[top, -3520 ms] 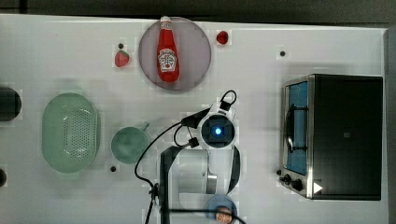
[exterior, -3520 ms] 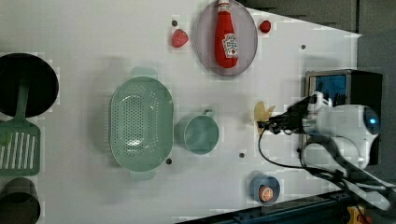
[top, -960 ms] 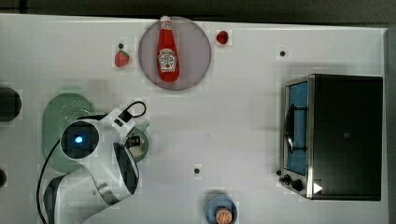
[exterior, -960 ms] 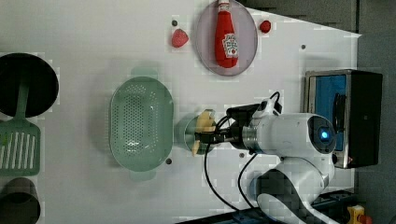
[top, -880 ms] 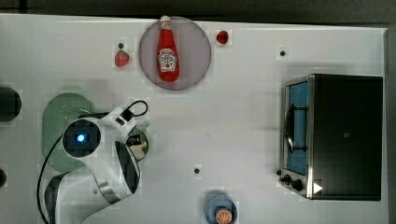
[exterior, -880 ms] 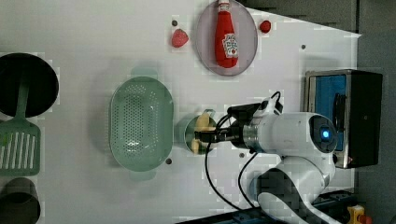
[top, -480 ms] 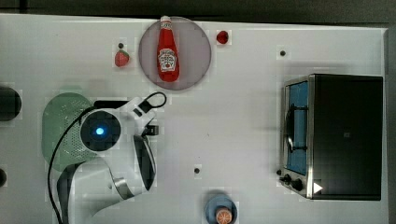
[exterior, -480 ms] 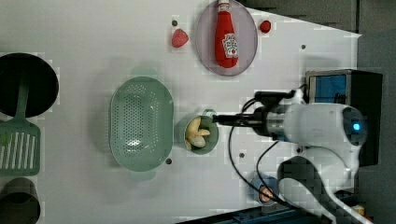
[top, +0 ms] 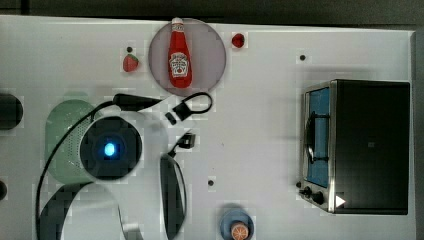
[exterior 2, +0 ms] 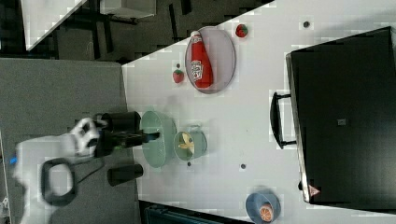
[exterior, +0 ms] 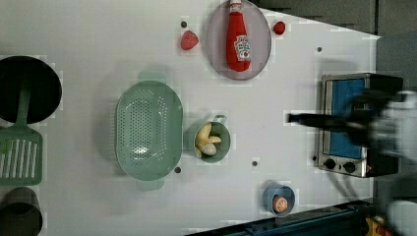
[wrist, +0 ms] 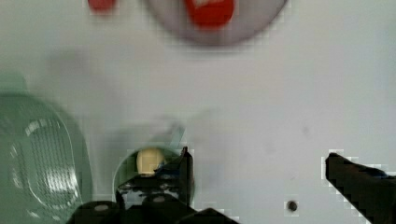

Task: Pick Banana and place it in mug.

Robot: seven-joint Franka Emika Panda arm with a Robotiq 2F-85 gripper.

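Progress: the banana (exterior: 206, 140) lies inside the mug (exterior: 222, 129), so by the look of it the placing is done; what seems left is only for the arm to draw clear.
Banana: cream inside and yellow flaps showing above the rim in the left view and the right view (exterior 2: 187, 143); the wrist view shows its pale tip (wrist: 148, 160) in the mug's mouth.
Mug: upright on the worktop (exterior: 98, 44), just beside the colander (exterior: 147, 130), on the left view's right of it, handle pointing away from the colander.
Claw: the claw (wrist: 261, 182) has its two fingers (wrist: 184, 172) spread well apart with nothing between them; one finger sits over the mug's rim in the wrist view.
Arm: in the left view it is a blurred shape over by the toaster oven (exterior: 346, 125), well apart from the mug.
Change from a second ago: then the claw hung over the mug with the banana in it; now the banana is loose in the mug and the arm has swung off to the left view's right.
Untouched: ketchup bottle (exterior: 238, 37) on its plate, strawberry (exterior: 189, 40), blue cup (exterior: 279, 199) with the orange.
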